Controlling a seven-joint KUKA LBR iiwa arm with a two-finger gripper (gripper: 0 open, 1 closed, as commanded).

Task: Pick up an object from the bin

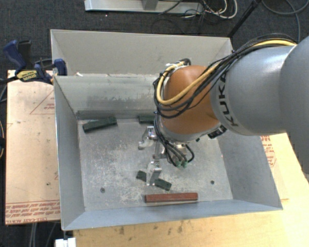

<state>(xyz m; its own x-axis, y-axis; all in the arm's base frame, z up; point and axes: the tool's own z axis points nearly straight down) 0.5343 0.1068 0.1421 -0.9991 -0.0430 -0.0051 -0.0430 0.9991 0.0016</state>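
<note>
My gripper (154, 175) reaches down under the orange wrist cover to the bin floor, front of centre. It stands right on a small dark green block (164, 184), whose ends stick out to the gripper's left and right. Whether the block is gripped cannot be made out. Just in front of it, along the front wall, lies a flat reddish-brown bar (171, 197).
A longer dark green bar (99, 123) lies at the back left of the floor. Another dark green piece (146, 119) sits by the back wall, partly hidden by the wrist cover. The arm and its cables cover the middle and back right of the bin.
</note>
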